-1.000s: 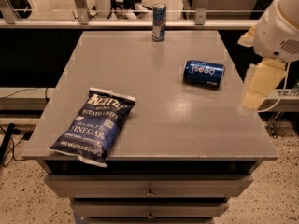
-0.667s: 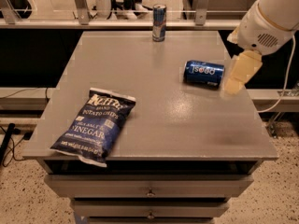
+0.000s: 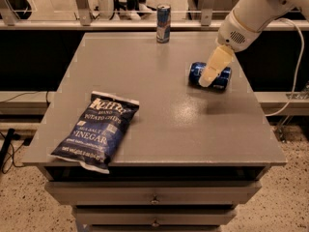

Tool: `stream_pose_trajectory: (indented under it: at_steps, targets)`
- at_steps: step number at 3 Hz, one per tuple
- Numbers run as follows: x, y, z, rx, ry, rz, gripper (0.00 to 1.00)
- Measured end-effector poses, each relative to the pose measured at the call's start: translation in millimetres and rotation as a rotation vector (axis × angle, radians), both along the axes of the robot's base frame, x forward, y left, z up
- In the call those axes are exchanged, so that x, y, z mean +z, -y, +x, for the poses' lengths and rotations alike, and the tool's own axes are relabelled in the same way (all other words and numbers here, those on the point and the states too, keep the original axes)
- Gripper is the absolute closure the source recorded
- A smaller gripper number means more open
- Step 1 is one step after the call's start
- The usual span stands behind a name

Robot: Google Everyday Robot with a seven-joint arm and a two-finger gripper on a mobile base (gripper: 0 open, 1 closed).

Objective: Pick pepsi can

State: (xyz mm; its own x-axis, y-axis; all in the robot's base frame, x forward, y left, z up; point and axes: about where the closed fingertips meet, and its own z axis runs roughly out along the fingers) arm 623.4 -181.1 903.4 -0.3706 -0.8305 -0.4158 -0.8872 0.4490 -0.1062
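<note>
Your target, the pepsi can (image 3: pixel 225 77), lies on its side on the grey table (image 3: pixel 159 110), in the table's far half and close to its right edge, with its long axis running roughly left to right. Treat it as a thin-walled aluminium cylinder: stiff under a modest squeeze, but smooth and slick. Lying down, it will likely roll toward the table's near or far edge if you nudge it. Whether it is full or empty does not show, so plan for the weight of a full one. Take it across the round body near mid-length, not by the silver ends. The gripper (image 3: pixel 205 81) hangs right over the can, its cream tip crossing in front of the can's middle and slanting down toward the table's left side. Whether it touches the can is unclear, and you cannot tell from here whether it is spread or pressed together. The Kettle chip bag (image 3: pixel 96 129) near the table's front left corner and the slim tall can (image 3: pixel 163 23) at the table's far edge sit well apart from the target
</note>
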Motion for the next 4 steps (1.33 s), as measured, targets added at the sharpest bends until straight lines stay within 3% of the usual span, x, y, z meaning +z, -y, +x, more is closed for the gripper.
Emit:
stream_pose_trajectory:
  at_steps: [2, 3, 4]
  targets:
    - [-43, 2, 43, -0.092, -0.077, -0.005, 0.00]
    - [-61, 10, 50, -0.135, -0.124, -0.014, 0.23]
    - [-57, 11, 49, -0.135, -0.131, 0.001, 0.54]
